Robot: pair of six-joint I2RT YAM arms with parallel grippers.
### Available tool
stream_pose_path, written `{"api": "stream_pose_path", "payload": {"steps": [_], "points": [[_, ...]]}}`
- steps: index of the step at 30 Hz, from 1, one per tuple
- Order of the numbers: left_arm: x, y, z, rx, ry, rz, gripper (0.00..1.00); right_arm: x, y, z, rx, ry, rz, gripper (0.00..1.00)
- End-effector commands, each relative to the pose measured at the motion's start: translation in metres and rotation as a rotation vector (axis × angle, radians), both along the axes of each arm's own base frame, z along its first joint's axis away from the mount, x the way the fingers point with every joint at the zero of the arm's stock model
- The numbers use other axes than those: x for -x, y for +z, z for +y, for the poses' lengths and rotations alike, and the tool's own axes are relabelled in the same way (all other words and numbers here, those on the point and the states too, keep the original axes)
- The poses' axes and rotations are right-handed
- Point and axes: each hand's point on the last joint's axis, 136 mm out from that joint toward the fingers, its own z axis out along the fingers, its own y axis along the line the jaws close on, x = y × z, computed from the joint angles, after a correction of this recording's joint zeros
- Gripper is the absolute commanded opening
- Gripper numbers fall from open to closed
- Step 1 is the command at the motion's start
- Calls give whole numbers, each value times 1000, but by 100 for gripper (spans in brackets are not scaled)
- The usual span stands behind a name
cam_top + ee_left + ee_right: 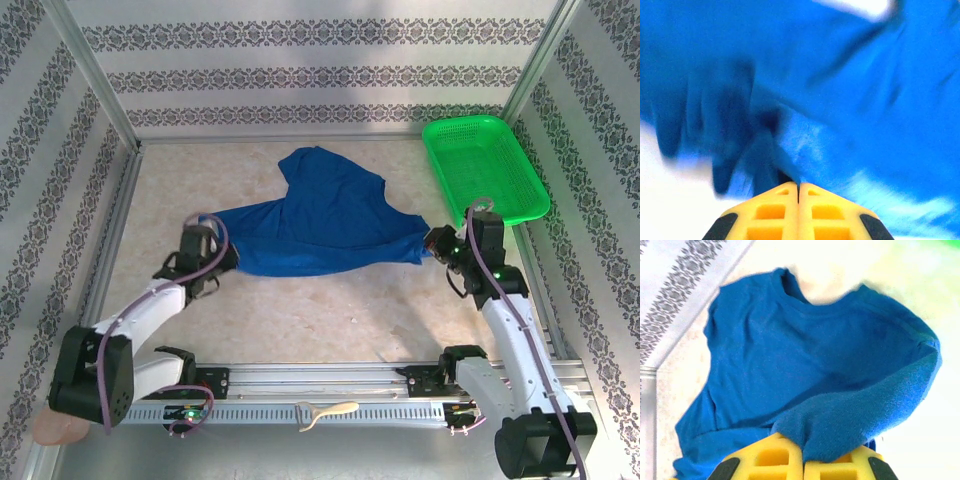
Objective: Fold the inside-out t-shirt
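The inside-out t-shirt is stretched left to right across mid-table, with one lobe pointed at the far wall. Its ends are pinched by the closed left gripper and the closed right gripper. A green basket is set apart at the far right.

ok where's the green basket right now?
In the top external view, the green basket sits in the far right corner of the table, just beyond the right gripper and apart from the t-shirt.
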Motion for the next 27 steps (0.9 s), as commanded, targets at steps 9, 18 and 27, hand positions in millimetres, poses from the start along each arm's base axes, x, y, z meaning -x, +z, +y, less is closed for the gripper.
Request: {"api": "stream_pose_path", "payload": {"steps": [9,18,27], "points": [[-83,326,86,178,82,-596,0,-59,203,-21,-29,-28,-420,0],[-16,512,95,276,100,-1029,0,0,369,-48,-96,-115,-811,0],[-2,520,121,301,279,-1109,0,45,428,-51,-66,-146,-982,0]]}}
